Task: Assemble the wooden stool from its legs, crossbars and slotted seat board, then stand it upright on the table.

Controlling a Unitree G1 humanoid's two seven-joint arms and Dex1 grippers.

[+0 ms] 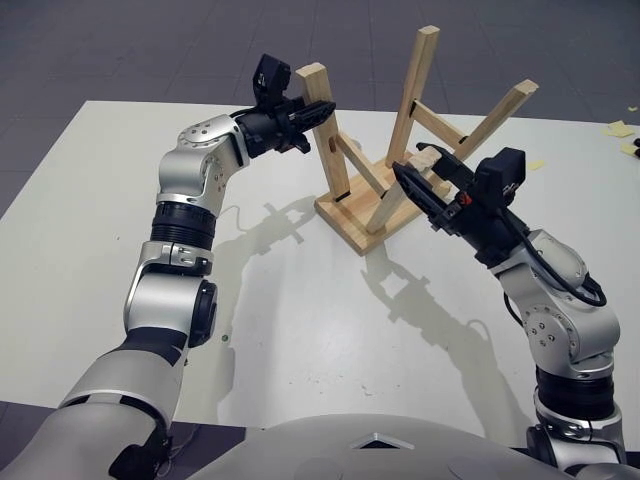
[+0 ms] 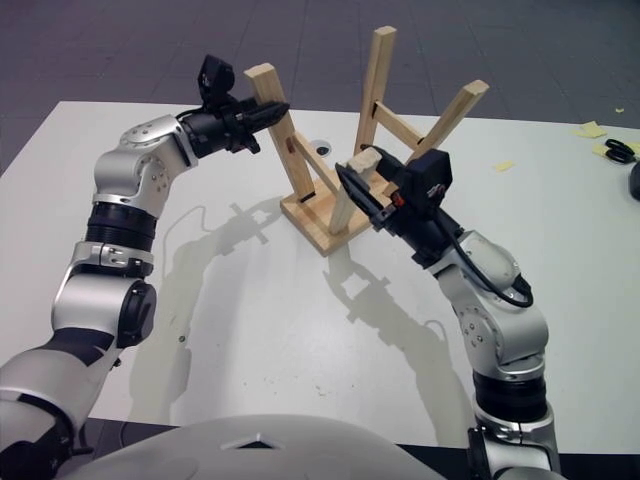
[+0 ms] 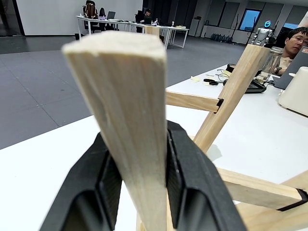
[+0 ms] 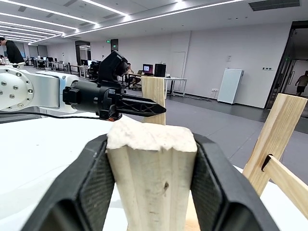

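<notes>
Nearly done: the stool (image 1: 385, 175) looks fully put together, but it sits upside down.

Plainly, all four legs and the crossbars (image 1: 362, 165) appear joined to the seat board (image 1: 345, 222), which lies on the table (image 1: 300, 330) toward its far side, near the middle. As I judge it, what is left is turning the stool over and standing it on its feet. Its main axis runs roughly upright, with the seat at the bottom and the legs pointing up and splaying outward. The left gripper (image 1: 318, 110) is pinching the top of the left leg (image 1: 325, 140), its pads pressed against both sides of the wood. The right gripper (image 2: 365, 172) is clamped the same way around the top end of the near right leg (image 2: 350, 200).
</notes>
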